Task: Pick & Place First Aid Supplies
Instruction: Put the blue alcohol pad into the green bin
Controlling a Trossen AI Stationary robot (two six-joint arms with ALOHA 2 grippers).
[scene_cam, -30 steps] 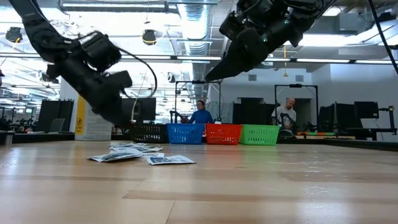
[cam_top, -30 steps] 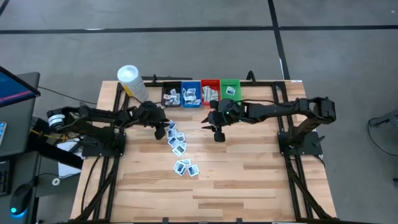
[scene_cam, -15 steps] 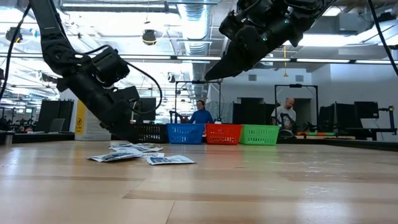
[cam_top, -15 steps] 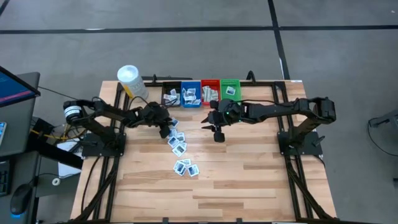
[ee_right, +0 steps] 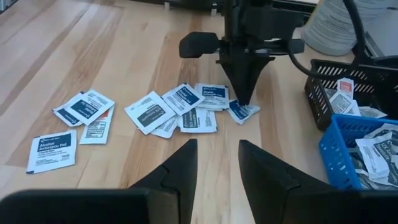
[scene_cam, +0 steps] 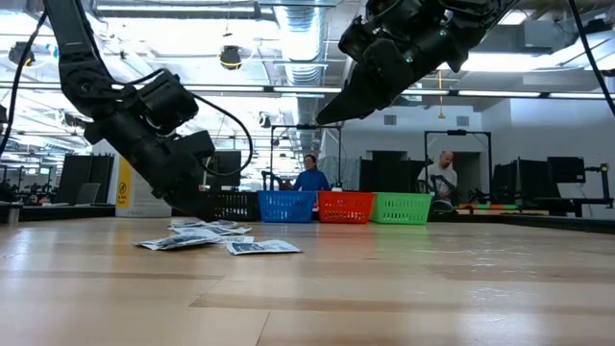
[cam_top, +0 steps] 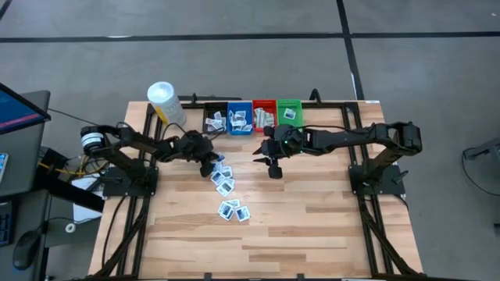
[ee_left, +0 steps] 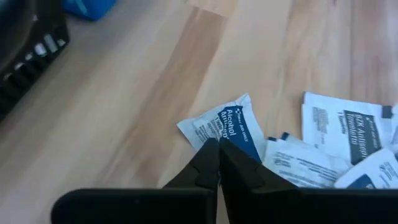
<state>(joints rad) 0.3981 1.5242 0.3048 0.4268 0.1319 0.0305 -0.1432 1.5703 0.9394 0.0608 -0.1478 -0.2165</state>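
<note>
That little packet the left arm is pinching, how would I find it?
Find the black bin at the table's far edge. Just in front, a trail of packets starts. It's the first one, white and blue, reading "Alcohol", the only one with the left tool shut on its corner.

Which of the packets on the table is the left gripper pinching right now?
The left gripper is shut on the alcohol packet at the bin end of the scattered packets, the one nearest the black bin.
</note>
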